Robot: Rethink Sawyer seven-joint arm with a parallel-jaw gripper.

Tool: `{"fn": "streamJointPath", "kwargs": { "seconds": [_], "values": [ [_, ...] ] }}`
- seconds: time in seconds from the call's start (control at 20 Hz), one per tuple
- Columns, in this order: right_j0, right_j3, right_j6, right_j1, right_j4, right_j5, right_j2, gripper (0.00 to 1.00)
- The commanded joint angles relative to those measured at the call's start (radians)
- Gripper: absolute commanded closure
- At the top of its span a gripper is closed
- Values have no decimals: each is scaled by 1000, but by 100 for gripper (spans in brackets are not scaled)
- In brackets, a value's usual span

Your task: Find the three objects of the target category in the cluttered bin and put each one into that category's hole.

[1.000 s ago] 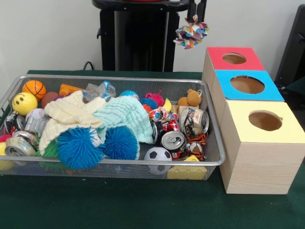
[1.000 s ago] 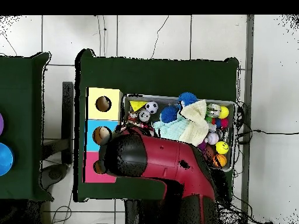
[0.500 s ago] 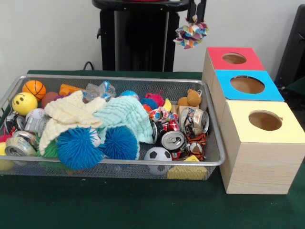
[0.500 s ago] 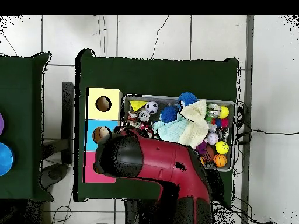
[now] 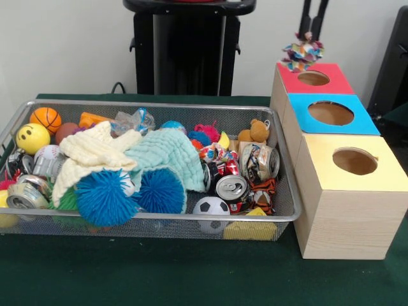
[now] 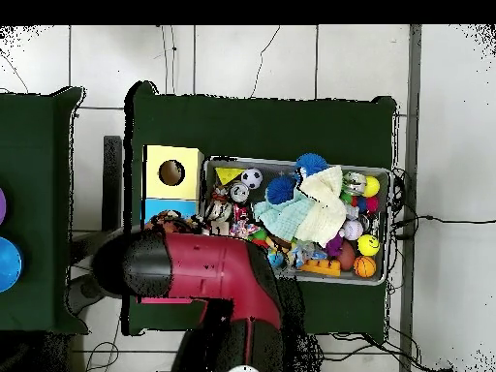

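A: Front view first. The tool [image 5: 313,29] drops in at the top right, its two dark fingers [image 5: 306,13] clamped on a patchwork fabric bundle [image 5: 302,53].

B: And where does that bundle hang?

A: In the air just above the far edge of the red box [image 5: 312,78], beside its round opening. Next toward the camera is the blue box [image 5: 331,115], then the yellow box [image 5: 354,191], whose hole [image 5: 354,161] is dark and well apart from the bundle.

B: The bin?

A: The wire bin [image 5: 146,226] sits on the green counter [image 5: 191,274], left of the boxes. Two blue spiky balls [image 5: 102,197] lie at the front under pale cloths [image 5: 121,156]; crushed cans [image 5: 233,188], a small soccer ball [image 5: 211,206] and a brown teddy bear [image 5: 255,132] crowd the right end. Another patchwork bundle [image 5: 213,153] peeks out among the cans.

B: Now from overhead?

A: The red arm [image 6: 208,281] covers the red box and most of the blue one. The yellow box [image 6: 172,172] and its hole [image 6: 171,172] stay uncovered. The bin [image 6: 378,174] lies to its right. The tool itself is hidden here.
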Motion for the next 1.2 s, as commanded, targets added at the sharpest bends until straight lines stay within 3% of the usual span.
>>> {"fn": "streamJointPath", "kwargs": {
  "seconds": [0.05, 0.45, 0.85, 1.2],
  "values": [
    [38, -49, 355, 94, 42, 48, -51, 100],
    [16, -39, 371, 133, 41, -30, -19, 100],
    [7, -73, 343, 130, 28, -1, -15, 100],
    [43, -123, 411, 167, 62, 14, -9, 100]
  ]
}}
